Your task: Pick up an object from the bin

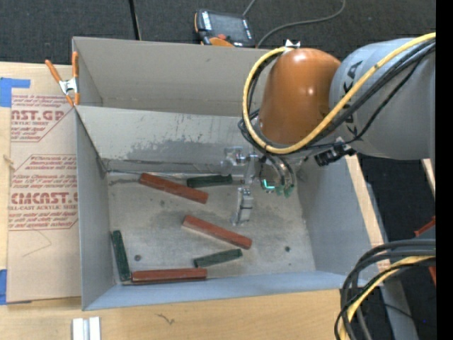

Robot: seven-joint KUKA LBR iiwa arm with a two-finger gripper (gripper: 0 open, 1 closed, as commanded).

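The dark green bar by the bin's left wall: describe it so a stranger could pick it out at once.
Find the grey bin's near left corner. A dark green bar lies there along the left wall, its near end by a red-brown bar. The other two green bars lie further right and run crosswise.

Three reddish-brown flat bars (173,188) and three dark green flat bars (218,258) stand out against the dull grey metal bin (177,76), its rear slope streaked white with scuffs; above, a glossy orange wrist cover (297,98), looping yellow cables (246,94) and a silvery end effector (243,215).
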